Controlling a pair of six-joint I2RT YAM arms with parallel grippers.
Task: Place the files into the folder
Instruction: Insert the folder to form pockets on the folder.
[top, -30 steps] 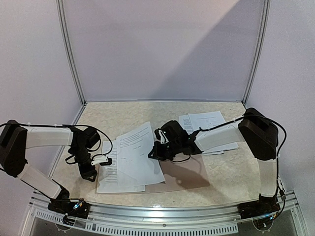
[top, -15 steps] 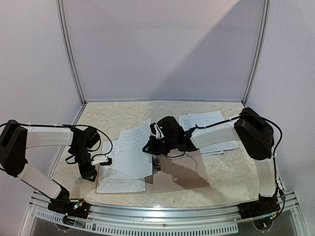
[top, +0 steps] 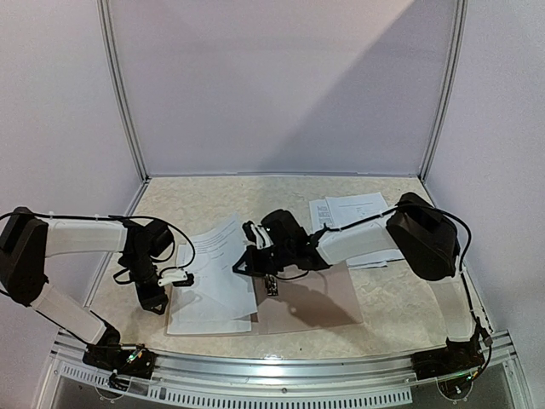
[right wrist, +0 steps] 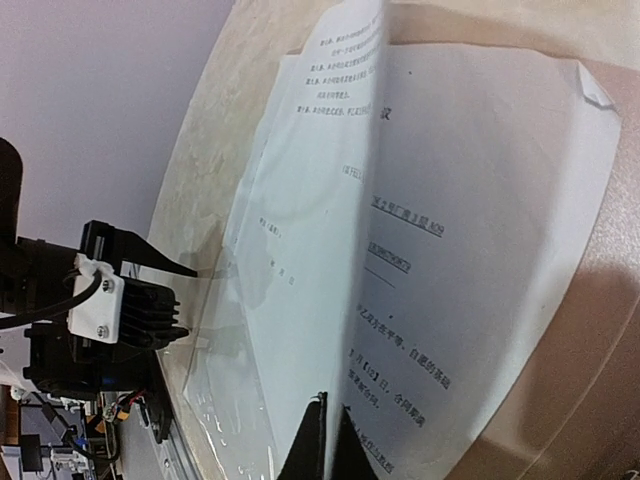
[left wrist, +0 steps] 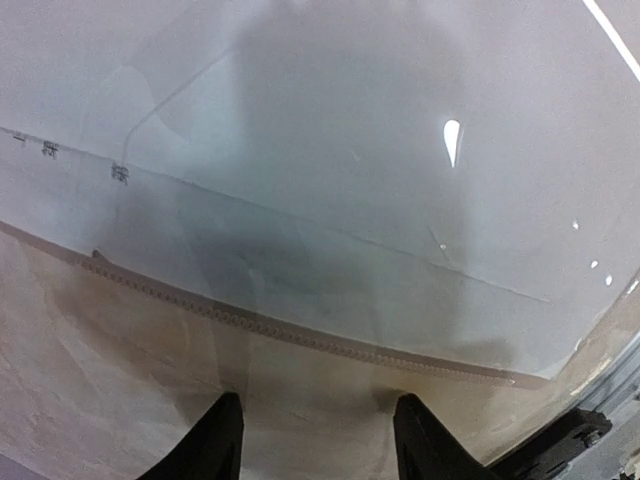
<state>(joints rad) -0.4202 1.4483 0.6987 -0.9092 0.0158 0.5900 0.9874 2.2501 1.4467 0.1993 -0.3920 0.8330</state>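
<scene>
The folder lies open and flat, taupe, at the table's middle front; its brown surface shows under the paper. A printed sheet of the files is raised on edge, and my right gripper is shut on its rim. Beneath it lie more files in a clear glossy sleeve, on the folder's left half. My left gripper stands open at the sleeve's left edge, its black fingertips apart and low over the table. More files lie at the back right.
The marble-patterned table is closed in by pale walls at the back and sides. A metal rail runs along the near edge. The right arm's elbow reaches over the back right stack.
My right gripper has moved left with the sheet, swinging it lower over the sleeved files and uncovering more of the folder. The left arm has stayed put.
</scene>
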